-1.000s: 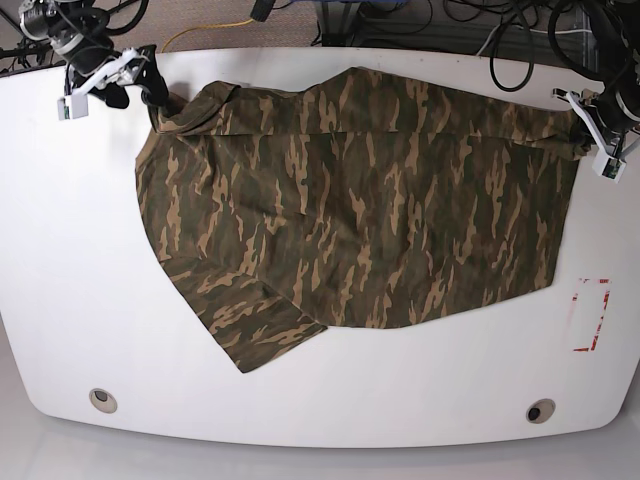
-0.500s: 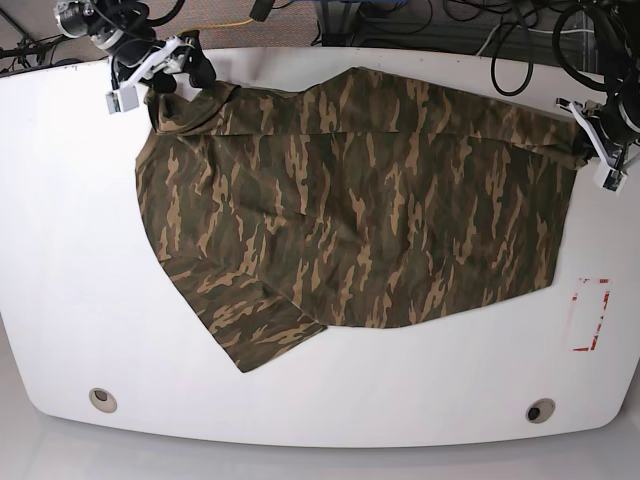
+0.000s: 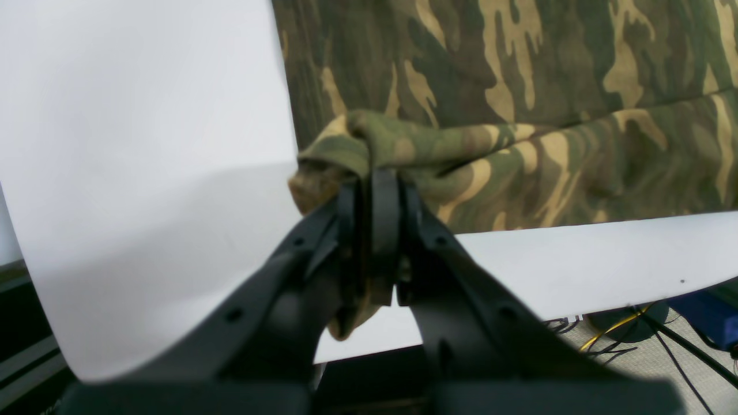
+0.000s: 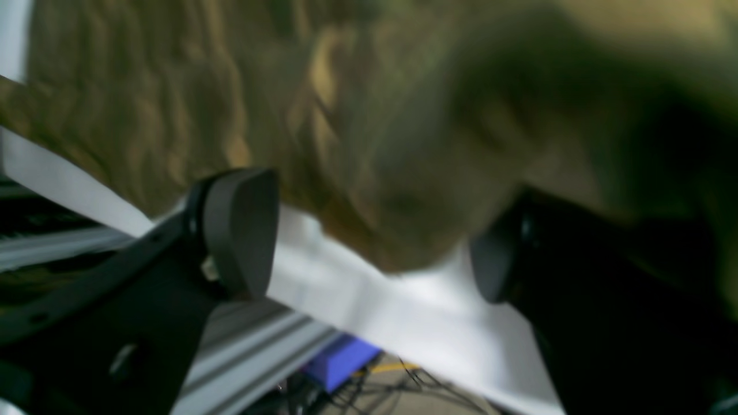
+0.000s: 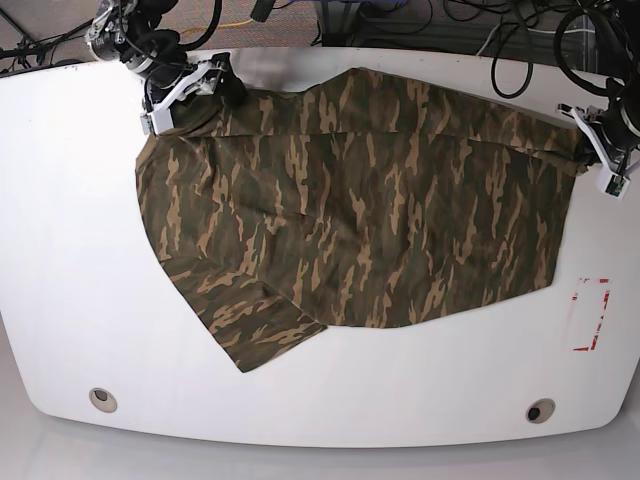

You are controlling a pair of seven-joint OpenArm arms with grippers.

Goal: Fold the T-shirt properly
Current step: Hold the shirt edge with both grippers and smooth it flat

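The camouflage T-shirt (image 5: 370, 210) lies spread flat on the white table (image 5: 60, 250), one sleeve pointing toward the front left. At the shirt's far right corner my left gripper (image 5: 583, 143) is shut on a bunched fold of cloth. In the left wrist view that gripper (image 3: 375, 184) pinches the T-shirt (image 3: 519, 69) tight. At the far left corner my right gripper (image 5: 195, 88) hovers over the shirt's top edge. The right wrist view is blurred: the right gripper (image 4: 369, 248) stands open, with the T-shirt (image 4: 346, 115) edge between its wide-apart fingers (image 4: 236, 230).
A red-outlined mark (image 5: 590, 315) sits near the table's right edge. Two round holes (image 5: 102, 399) (image 5: 540, 410) lie along the front edge. Cables (image 5: 520, 40) hang behind the table's far edge.
My right arm has moved rightward along the far edge, from beside the shirt's left corner to over its top edge. The left gripper has stayed shut on the right corner.
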